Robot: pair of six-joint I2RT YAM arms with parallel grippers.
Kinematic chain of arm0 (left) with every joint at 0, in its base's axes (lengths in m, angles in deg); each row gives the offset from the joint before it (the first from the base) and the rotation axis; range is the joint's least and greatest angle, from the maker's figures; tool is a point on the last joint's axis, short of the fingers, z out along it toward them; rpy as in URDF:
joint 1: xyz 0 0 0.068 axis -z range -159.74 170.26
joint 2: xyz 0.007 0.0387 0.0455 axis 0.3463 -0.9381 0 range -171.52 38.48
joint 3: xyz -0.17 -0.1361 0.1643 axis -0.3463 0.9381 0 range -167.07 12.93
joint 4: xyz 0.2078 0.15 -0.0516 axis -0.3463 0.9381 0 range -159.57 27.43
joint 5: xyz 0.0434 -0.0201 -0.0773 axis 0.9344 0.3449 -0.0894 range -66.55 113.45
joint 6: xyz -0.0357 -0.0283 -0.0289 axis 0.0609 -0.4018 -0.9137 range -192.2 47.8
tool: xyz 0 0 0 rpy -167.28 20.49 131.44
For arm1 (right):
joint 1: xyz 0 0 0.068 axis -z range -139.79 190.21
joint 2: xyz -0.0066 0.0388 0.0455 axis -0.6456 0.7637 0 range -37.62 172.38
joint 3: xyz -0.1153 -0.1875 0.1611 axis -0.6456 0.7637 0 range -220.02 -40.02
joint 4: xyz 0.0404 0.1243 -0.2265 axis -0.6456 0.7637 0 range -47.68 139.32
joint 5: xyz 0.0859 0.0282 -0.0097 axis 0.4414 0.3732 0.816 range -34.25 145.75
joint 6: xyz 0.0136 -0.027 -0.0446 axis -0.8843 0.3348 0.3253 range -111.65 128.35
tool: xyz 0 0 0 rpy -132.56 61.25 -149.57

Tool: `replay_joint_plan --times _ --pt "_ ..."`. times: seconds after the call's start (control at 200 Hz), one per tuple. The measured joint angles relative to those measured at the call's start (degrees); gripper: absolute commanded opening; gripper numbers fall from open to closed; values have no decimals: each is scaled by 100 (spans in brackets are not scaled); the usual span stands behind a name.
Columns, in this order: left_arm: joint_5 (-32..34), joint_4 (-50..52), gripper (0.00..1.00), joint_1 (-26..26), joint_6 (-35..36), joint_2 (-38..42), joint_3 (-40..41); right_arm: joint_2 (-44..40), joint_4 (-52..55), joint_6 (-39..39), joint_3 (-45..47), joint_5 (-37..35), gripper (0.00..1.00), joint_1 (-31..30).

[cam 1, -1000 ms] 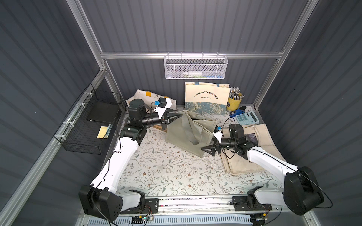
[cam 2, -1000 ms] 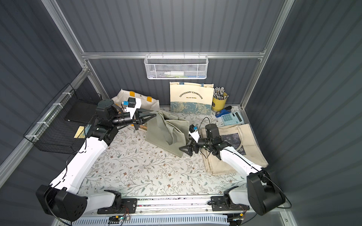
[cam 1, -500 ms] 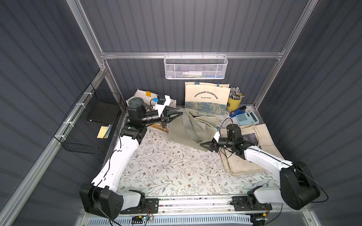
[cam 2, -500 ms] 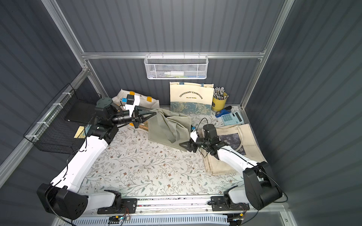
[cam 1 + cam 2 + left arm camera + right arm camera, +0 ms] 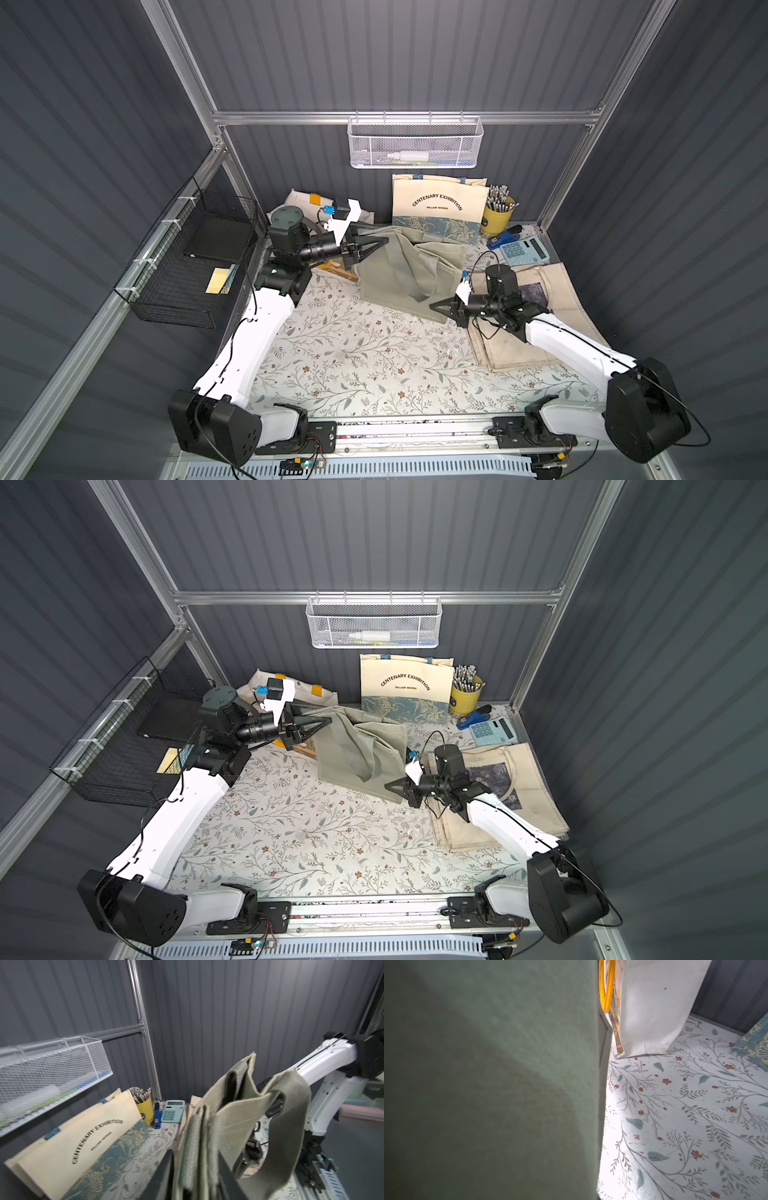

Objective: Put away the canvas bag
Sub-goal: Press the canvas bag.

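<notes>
The green canvas bag point(image 5: 399, 274) point(image 5: 357, 750) hangs stretched between my two arms over the floral table. My left gripper point(image 5: 384, 240) point(image 5: 328, 720) is at the bag's top corner near the back. In the left wrist view its fingers point(image 5: 166, 1167) stand apart with loose folds of the bag's rim point(image 5: 228, 1126) between them, so it is open. My right gripper point(image 5: 432, 306) point(image 5: 387, 786) is shut on the bag's lower front corner. Green cloth point(image 5: 488, 1084) fills most of the right wrist view and hides that gripper's jaws.
A cream "Centenary Exhibition" tote point(image 5: 438, 203) leans on the back wall, and a white tote with yellow handles point(image 5: 654, 1012) stands at the back left. A yellow pen cup point(image 5: 496, 218), stapler point(image 5: 503, 240), calculator point(image 5: 523, 251) and flat beige bags point(image 5: 536, 324) lie right. Wire baskets hang behind point(image 5: 415, 143) and left point(image 5: 195, 257).
My right gripper went from wide open to shut on the bag's lower corner. My left gripper's jaws have parted. The bag has hardly shifted and is no wider.
</notes>
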Motion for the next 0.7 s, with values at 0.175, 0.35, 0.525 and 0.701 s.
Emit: replay_joint_plan --times 0.175,0.35,0.525,0.701 --pt "197 208 99 0 188 0 -28 -494 492 214 0 -4 0 4" --pt "304 275 99 0 361 7 50 -710 911 455 -13 -101 0 4" --pt "358 459 99 -9 560 111 461 -737 1320 623 -240 -254 0 24" --pt "358 680 100 -39 796 389 1137 -855 1491 774 -361 -275 0 181"
